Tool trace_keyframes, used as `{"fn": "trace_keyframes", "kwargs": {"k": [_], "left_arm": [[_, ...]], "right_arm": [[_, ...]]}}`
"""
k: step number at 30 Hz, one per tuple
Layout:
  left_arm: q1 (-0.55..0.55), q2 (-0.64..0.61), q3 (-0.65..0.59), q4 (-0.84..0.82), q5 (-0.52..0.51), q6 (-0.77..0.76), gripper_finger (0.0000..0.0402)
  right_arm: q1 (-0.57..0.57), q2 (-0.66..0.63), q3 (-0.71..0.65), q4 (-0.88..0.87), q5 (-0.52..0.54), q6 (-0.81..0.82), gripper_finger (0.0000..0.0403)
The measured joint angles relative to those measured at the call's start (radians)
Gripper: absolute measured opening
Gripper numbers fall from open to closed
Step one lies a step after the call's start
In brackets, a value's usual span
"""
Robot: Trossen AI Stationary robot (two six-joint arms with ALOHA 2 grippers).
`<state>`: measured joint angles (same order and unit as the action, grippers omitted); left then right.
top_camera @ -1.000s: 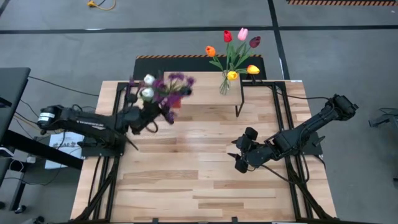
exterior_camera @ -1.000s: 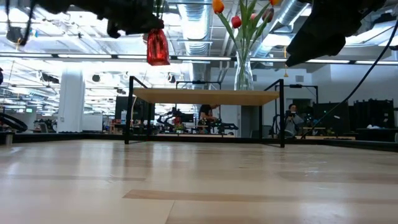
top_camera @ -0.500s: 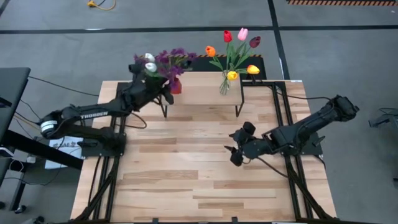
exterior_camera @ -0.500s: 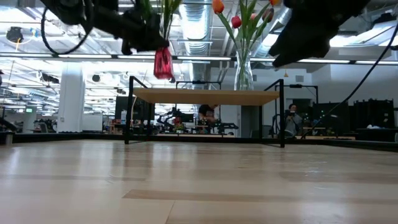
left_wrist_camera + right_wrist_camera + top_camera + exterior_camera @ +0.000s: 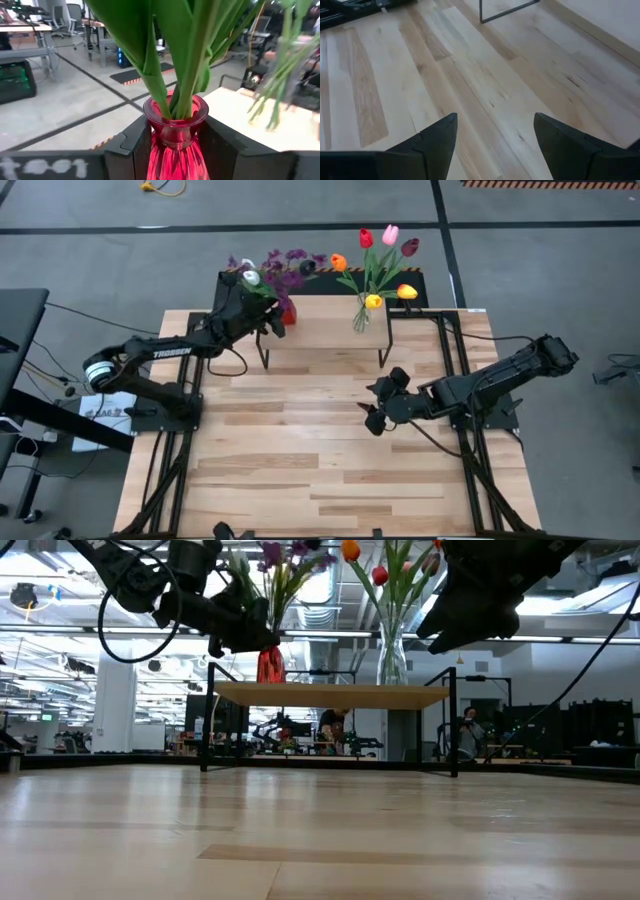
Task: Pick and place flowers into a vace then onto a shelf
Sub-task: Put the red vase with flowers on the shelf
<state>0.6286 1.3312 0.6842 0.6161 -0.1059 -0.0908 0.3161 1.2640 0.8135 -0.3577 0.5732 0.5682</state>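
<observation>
A red glass vase (image 5: 285, 314) holds purple blossoms (image 5: 291, 264), a white tulip head and green stems (image 5: 176, 60). My left gripper (image 5: 276, 318) is shut on this vase over the left end of the shelf (image 5: 325, 330), a light-wood board on black legs at the table's far edge. In the low view the red vase (image 5: 270, 664) has its base at the board's top; whether it touches, I cannot tell. A clear vase (image 5: 391, 658) of tulips (image 5: 378, 255) stands on the shelf's right part. My right gripper (image 5: 374, 420) hangs open over the table's middle. My left gripper pinches the red vase's body just under the flared neck (image 5: 175, 152) between its two fingers (image 5: 131, 147), one on each side. The fingers lie level and come from the table's left. The vase stays upright, its flowers rising above the fingers.
The shelf's black legs (image 5: 383, 345) stand on the plank tabletop (image 5: 300, 460). The board between the two vases is bare. Under my right gripper (image 5: 495, 145) only tabletop planks show. People and desks show in the room beyond the far edge.
My left gripper has carried the red vase toward the table's far edge and to the right, from beside the shelf to over its left end, sinking a little; the vase has stayed upright. My right gripper has drifted slightly toward the table's left, still open.
</observation>
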Motion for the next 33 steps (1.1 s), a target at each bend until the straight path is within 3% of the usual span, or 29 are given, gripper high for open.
{"fn": "trace_keyframes", "kwargs": {"k": [14, 33], "left_arm": [[0.017, -0.002, 0.001, -0.058, 0.016, 0.044, 0.0131], [0.017, -0.004, 0.001, -0.044, 0.068, 0.029, 0.0202]], "right_arm": [[0.0, 0.0, 0.0, -0.001, 0.0, 0.0, 0.0256], [0.0, 0.0, 0.0, -0.005, 0.0, 0.0, 0.0256]]}}
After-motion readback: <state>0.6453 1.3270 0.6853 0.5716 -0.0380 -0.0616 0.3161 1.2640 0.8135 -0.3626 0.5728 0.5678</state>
